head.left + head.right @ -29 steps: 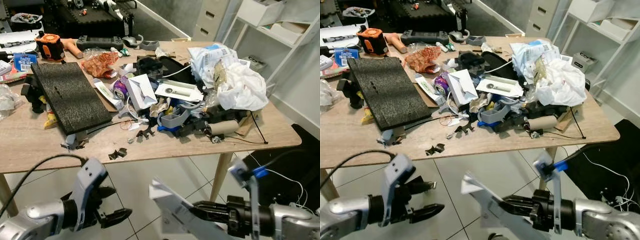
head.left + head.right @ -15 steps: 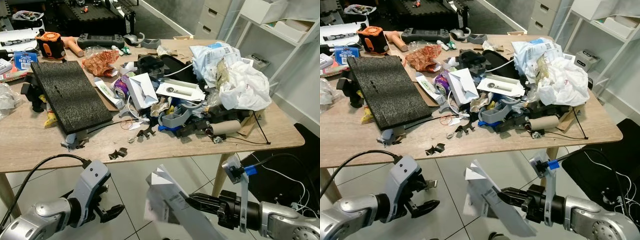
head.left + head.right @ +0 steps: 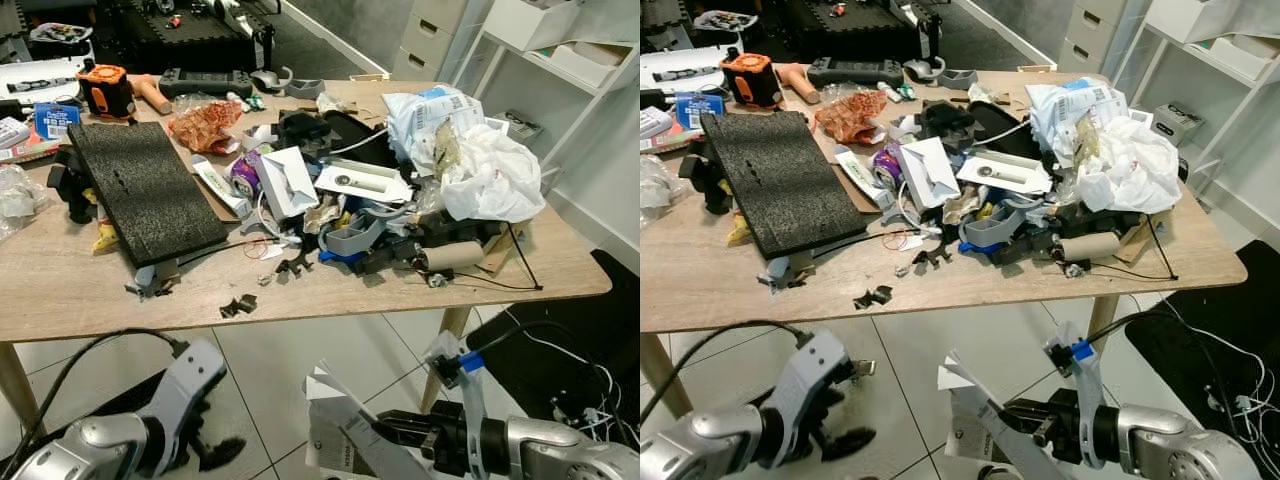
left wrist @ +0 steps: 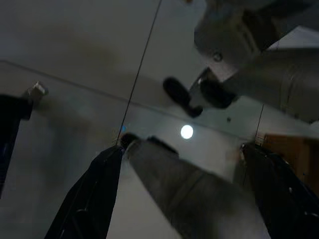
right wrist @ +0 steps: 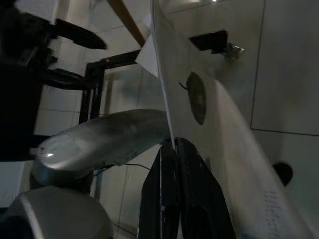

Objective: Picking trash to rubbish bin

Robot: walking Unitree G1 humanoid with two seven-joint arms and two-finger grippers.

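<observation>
We see the right gripper (image 3: 1035, 432) low over the tiled floor (image 3: 910, 350), in front of the table's near edge, its two black fingers (image 5: 172, 199) pressed together on a flat white sheet of printed paper packaging (image 3: 980, 425). The sheet sticks out toward the robot's left, tilted, one corner up. In the right wrist view the sheet runs edge-on between the closed fingers.

The left gripper (image 3: 205, 455) hangs low on the robot's left, below the table's near edge; its fingers (image 4: 89, 199) stand well apart with nothing between them, only floor beyond.

The light wooden table (image 3: 60, 290) carries a clutter heap. A black rough textured slab (image 3: 140, 190) lies toward the left edge, tilted. An orange and black tape measure (image 3: 105, 90) sits near the far left corner. A crumpled white plastic bag (image 3: 490, 180) sits toward the right edge, with a white printed mail bag (image 3: 430, 110) just behind it. A cardboard tube (image 3: 450, 255) lies in front of the white bag. A crumpled orange wrapper (image 3: 200, 125) lies mid-far. Small black scraps (image 3: 237, 306) lie near the near edge.
</observation>
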